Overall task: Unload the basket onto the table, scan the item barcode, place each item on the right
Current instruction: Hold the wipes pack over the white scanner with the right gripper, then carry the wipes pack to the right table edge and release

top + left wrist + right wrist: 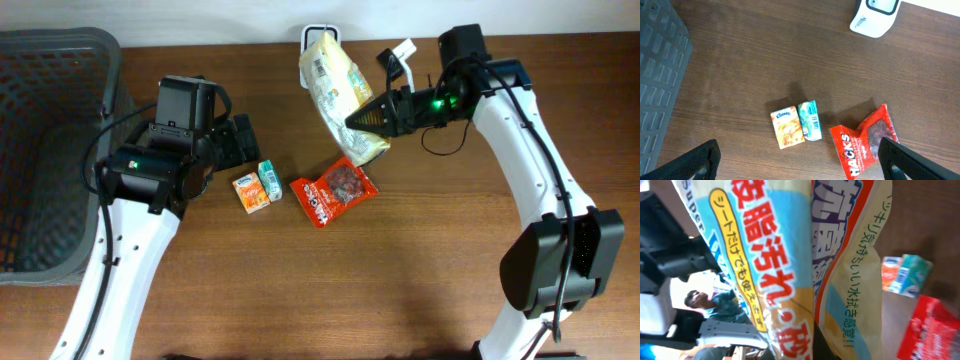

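Observation:
The item is a yellow soft pack (335,90) with Japanese print, held in the air at the back middle of the table. My right gripper (368,118) is shut on its lower right end. In the right wrist view the pack (790,255) fills most of the frame and hides the fingers. A white printed panel near its upper end faces up. The pack's top overlaps the white scanner (322,36), which shows partly in the left wrist view (874,17). My left gripper (243,140) hangs open over bare table (802,160), holding nothing.
On the table lie a small orange Kleenex pack (250,193), a teal pack (270,181) touching it, and a red HACKS bag (333,190). A grey mesh basket (50,150) stands at the far left.

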Robot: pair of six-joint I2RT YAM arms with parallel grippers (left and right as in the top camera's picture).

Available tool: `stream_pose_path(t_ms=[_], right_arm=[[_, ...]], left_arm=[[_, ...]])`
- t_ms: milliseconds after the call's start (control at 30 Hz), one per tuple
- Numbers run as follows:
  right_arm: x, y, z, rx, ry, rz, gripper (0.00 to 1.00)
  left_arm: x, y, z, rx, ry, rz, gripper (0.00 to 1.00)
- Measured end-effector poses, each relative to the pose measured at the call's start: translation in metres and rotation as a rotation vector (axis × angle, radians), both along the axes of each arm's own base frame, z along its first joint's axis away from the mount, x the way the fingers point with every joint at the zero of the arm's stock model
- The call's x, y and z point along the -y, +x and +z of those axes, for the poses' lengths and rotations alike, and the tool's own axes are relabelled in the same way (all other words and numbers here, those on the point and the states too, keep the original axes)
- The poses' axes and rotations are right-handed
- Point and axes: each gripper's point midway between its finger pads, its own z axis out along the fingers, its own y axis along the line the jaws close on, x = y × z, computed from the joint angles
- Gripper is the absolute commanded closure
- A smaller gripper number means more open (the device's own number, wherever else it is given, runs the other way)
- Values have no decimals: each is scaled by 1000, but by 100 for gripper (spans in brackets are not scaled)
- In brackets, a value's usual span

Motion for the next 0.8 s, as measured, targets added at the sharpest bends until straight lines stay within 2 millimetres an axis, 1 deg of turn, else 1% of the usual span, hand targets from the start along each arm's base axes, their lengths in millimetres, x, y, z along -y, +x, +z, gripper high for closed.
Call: stream_pose_path(t_ms=[33,67,100,133,167,200,233,267,300,333,367,400,433,467,500,533,600,700,767,800], right_arm=[[-4,-4,3,-5,17,17,96],[-5,-3,2,-2,11,16,96],[-3,4,-7,14,-43,-10,96],[2,22,-24,16,-159,-90,96],[14,47,-47,-9,-323,-234,96],[24,76,-57,25,-418,-375,96],[32,118,-53,150,-487,-555,96],[35,146,-46,265,-552,-705,96],[29,168,-32,404,-626,-866,96],[13,177,-24,492,-641,-932,96],[-1,184,-23,551,-649,-967,96],[-10,194,-37,584,-670,-997,96],[-11,205,-72,572,-730,-1007,96],[-8,212,-98,567,-779,-1002,96],[-6,218,-129,584,-842,-974,96],[-2,223,-172,617,-947,-905,96],[0,223,-193,664,-1016,-837,96],[1,226,-188,803,-1090,-751,96],[7,228,-186,851,-1148,-734,96],[14,229,-185,849,-1181,-760,96]], left_arm=[[0,0,0,0,0,0,1],[0,0,0,0,0,0,1],[0,0,0,0,0,0,1],[0,0,0,-1,0,0,1],[0,0,0,-2,1,0,1],[0,0,0,-2,0,0,1],[0,-1,0,-3,0,0,1],[0,-1,-1,-4,1,0,1],[0,0,0,2,-1,0,1],[0,0,0,-1,0,0,1],[0,-1,-1,-3,1,0,1],[0,0,0,0,0,0,1],[0,0,1,3,-1,0,1],[0,0,0,0,0,0,1],[0,0,0,0,0,0,1],[0,0,0,-1,0,0,1],[0,0,0,0,0,0,1],[0,0,0,0,0,0,1],[0,0,0,0,0,0,1],[0,0,0,0,0,0,1]])
